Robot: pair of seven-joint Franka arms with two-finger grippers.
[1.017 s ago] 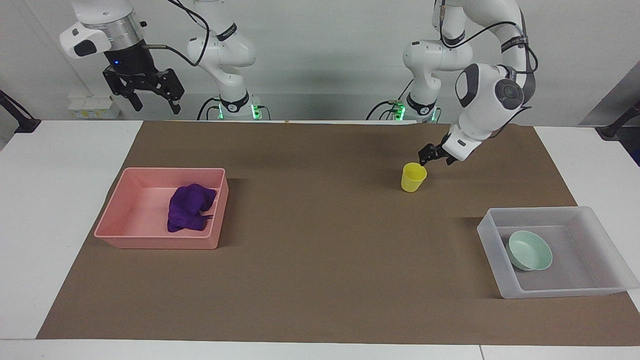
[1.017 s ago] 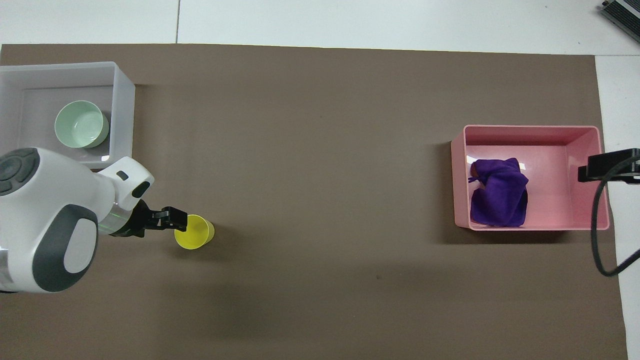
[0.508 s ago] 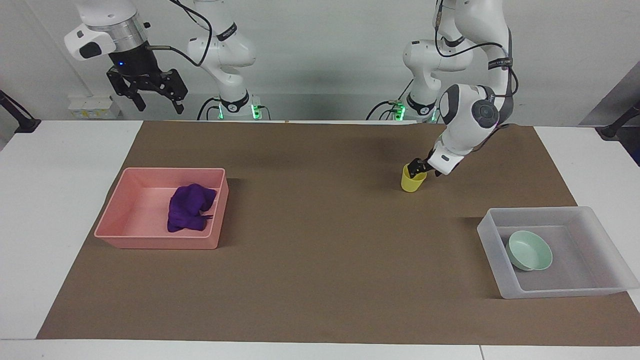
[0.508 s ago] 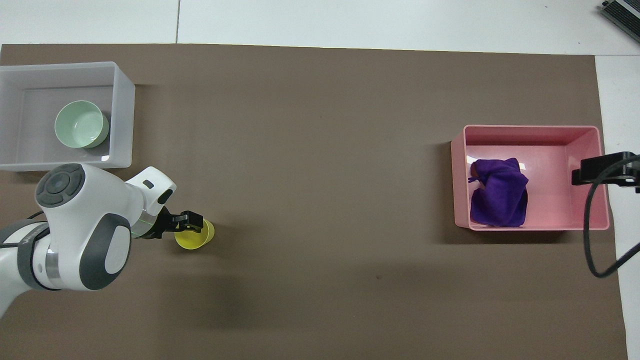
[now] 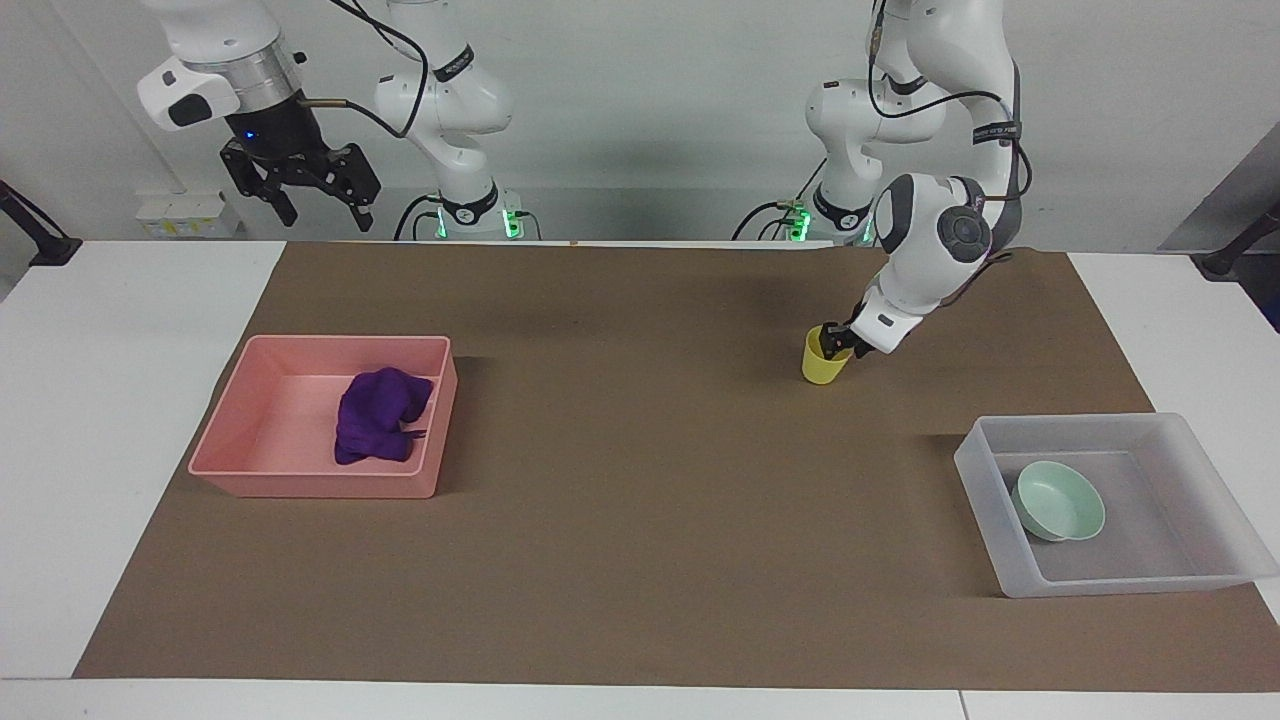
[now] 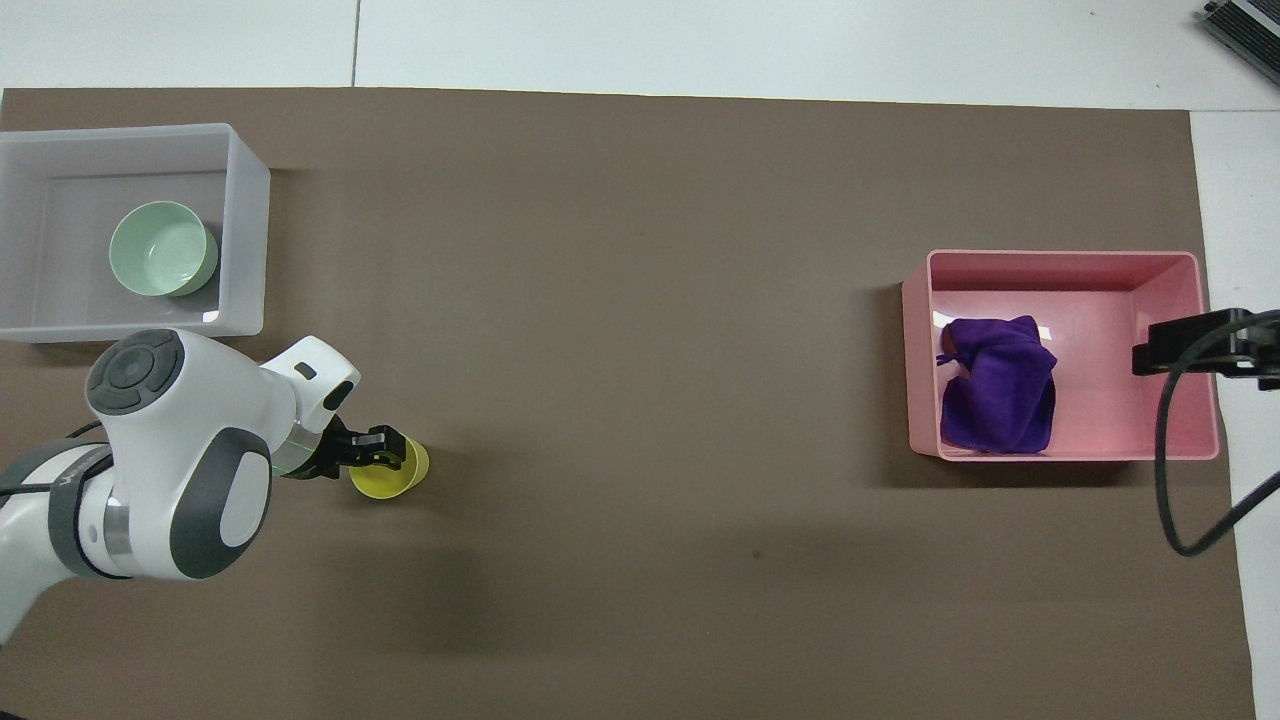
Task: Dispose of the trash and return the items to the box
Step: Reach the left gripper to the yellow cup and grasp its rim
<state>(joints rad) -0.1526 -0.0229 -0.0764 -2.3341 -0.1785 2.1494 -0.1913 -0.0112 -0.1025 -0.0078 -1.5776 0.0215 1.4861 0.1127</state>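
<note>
Soft purple cloth [image 5: 378, 414] lies in glossy pink plastic bin [image 5: 232, 440].

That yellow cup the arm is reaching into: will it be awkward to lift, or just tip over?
The yellow cup looks thin plastic, so probably light and stiff. It narrows toward its base, so a sideways nudge might tip it. The left gripper sits at its rim, a hold that may let smooth plastic slip or swing.

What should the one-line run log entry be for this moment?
left gripper: at yellow cup rim, cup on mat | right gripper: open, raised, waiting | purple rag: in pink bin | green bowl: in white box
</note>
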